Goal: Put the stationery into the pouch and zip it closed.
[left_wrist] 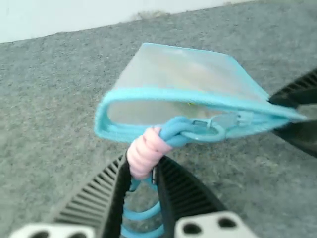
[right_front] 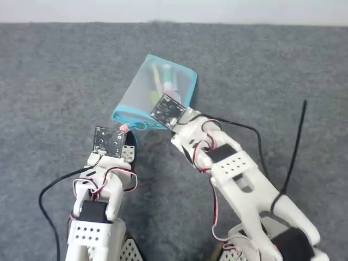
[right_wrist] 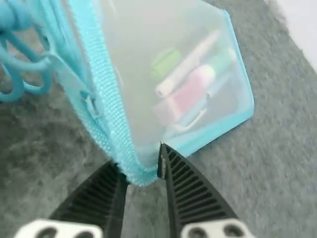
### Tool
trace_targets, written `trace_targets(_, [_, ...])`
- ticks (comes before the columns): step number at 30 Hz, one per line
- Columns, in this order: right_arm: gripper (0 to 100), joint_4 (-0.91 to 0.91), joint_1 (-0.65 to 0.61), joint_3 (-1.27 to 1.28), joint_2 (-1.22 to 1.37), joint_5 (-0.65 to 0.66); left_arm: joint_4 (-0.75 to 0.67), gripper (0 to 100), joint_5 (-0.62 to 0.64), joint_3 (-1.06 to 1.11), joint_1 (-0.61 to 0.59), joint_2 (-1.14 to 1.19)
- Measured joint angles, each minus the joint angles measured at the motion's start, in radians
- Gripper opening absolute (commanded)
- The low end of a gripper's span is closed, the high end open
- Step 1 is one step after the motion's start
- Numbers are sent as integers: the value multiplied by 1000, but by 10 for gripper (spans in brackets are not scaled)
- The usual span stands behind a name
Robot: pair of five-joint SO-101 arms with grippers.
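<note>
The translucent pouch (right_front: 157, 89) with blue trim lies on the grey mat, and several pens and markers (right_wrist: 185, 89) show through its wall. My right gripper (right_wrist: 141, 171) is shut on the end of the pouch's blue zipper edge (right_wrist: 106, 119), seen in the high view at the near right corner (right_front: 168, 115). The zipper slider (right_wrist: 89, 101) sits a short way from that corner. My left gripper (left_wrist: 141, 168) is shut on the pink coiled grip (left_wrist: 143, 151) of a blue cord (left_wrist: 176, 129) looped through the zipper pull (left_wrist: 210, 126), just in front of the pouch (left_wrist: 183, 74).
Grey carpet-like mat (right_front: 60, 76) covers the whole table, with open room to the left, right and behind the pouch. Black cables (right_front: 296, 147) trail beside the right arm. A pale wall edge (right_front: 174, 11) runs along the back.
</note>
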Motion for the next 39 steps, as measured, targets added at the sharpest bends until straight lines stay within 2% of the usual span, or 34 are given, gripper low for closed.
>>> trace_targets(4, [6, 32, 38, 21, -43, 0, 0, 10, 0, 0, 0, 0])
trace_targets(13, [6, 78, 212, 64, -54, -5, 0, 10, 0, -2, -17, 0])
trace_targets(21, [7, 78, 282, 64, -54, -3, 0, 10, 0, -2, -21, 0])
trace_targets(24, [8, 78, 255, 64, -54, -5, 0, 10, 0, -2, -21, 0])
trace_targets(28, [16, 78, 112, 69, -54, -3, 0, 10, 0, -2, -21, 0])
trace_targets(30, [54, 78, 61, 98, -63, -3, 0, 10, 0, -2, -21, 0])
trace_targets(35, [143, 78, -37, 233, -236, -3, 0, 10, 0, -2, -21, 0])
trace_targets(39, [169, 78, -117, 310, -408, -3, 0, 10, 0, -2, -21, 0])
